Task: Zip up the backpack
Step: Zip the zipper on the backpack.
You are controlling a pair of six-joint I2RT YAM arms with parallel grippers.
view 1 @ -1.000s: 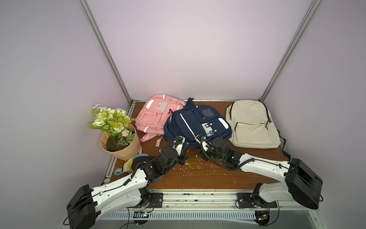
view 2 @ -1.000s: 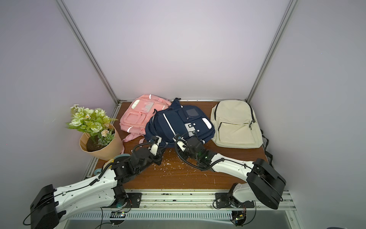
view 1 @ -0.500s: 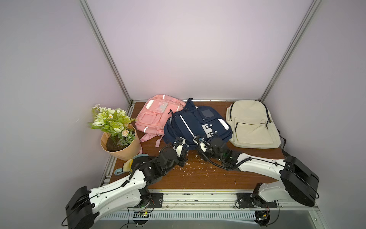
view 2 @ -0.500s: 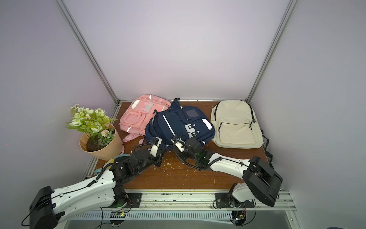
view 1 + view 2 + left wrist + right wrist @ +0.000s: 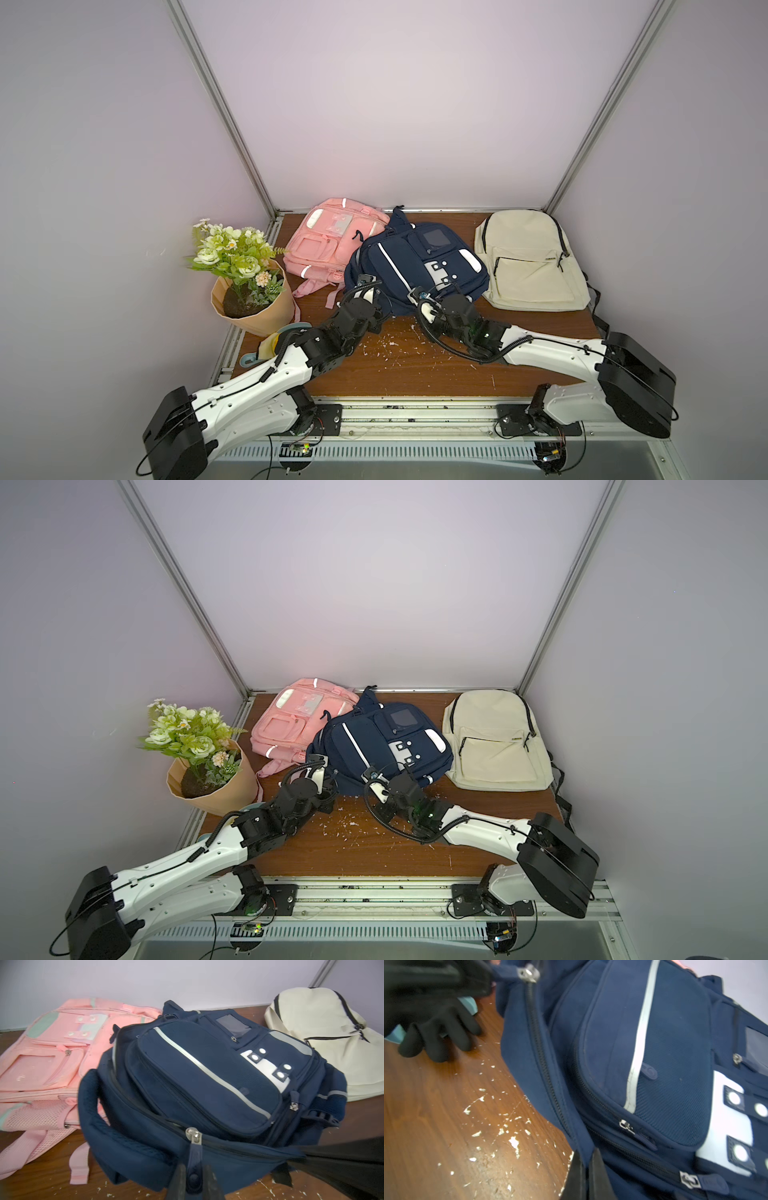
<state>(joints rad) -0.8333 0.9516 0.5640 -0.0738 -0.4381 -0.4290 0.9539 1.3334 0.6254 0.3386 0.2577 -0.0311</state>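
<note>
Whereas its jaws gaped a second ago, right gripper (image 5: 587, 1156) now pinches the navy backpack's (image 5: 415, 266) near edge; left gripper (image 5: 194, 1168) stays clamped on zipper pull (image 5: 195, 1148), bag directly ahead of both.

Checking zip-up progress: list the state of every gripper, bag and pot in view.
left gripper: shut on zipper pull
right gripper: shut on navy backpack fabric beside the zipper
navy backpack: lying flat, main zipper partly closed
pink backpack: lying flat
beige backpack: lying flat, front pocket zipped
flower pot: upright
</note>
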